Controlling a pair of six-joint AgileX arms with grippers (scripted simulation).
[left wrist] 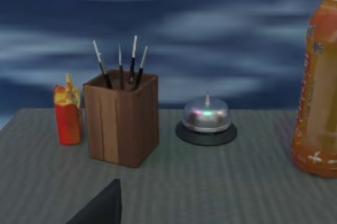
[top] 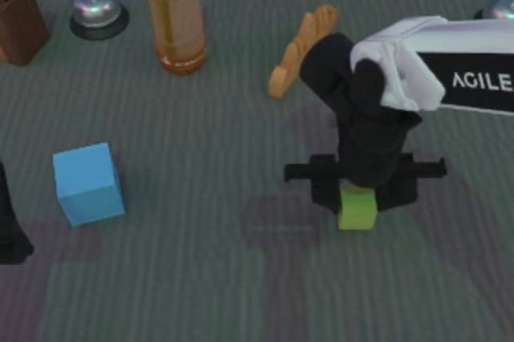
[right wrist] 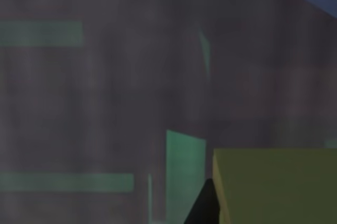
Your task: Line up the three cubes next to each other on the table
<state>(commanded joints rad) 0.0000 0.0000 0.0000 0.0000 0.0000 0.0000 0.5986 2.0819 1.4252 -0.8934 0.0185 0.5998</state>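
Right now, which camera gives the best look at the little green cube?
The top view: the lime-green cube sits on the table under the right gripper. The right wrist view shows only one close yellowish-green face. The left wrist view misses it.

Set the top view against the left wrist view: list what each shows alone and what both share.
Only the top view: the sky-blue cube, the lime-green cube under the right claw, and a bread stick. Only the left wrist view: a red fries carton and the brushes in the wooden holder. Both: holder, bell, orange bottle, table.
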